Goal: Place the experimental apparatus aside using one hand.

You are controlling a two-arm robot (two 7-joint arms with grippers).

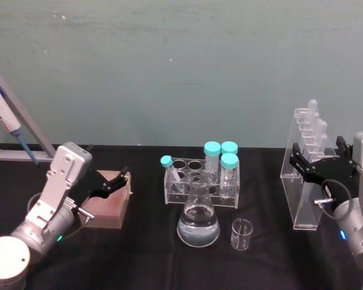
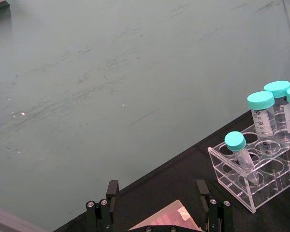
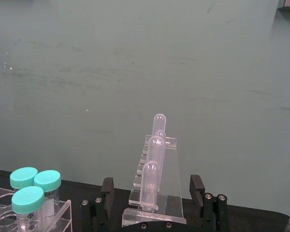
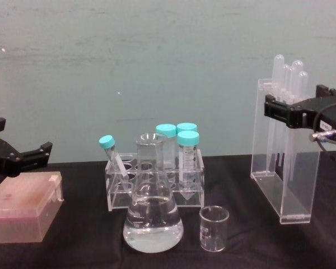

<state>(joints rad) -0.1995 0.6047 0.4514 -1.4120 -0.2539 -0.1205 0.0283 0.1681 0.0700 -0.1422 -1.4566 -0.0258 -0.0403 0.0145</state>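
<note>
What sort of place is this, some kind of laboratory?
Probably a lab bench staged for robot trials: a conical flask of clear liquid, a small beaker and a rack of teal-capped tubes on a black table, with the right gripper at a clear tube stand.

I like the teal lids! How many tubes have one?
4. One tilted tube leans at the rack's left end. Three upright tubes cluster at its right end, two behind and one in front. None seem hidden.
</note>
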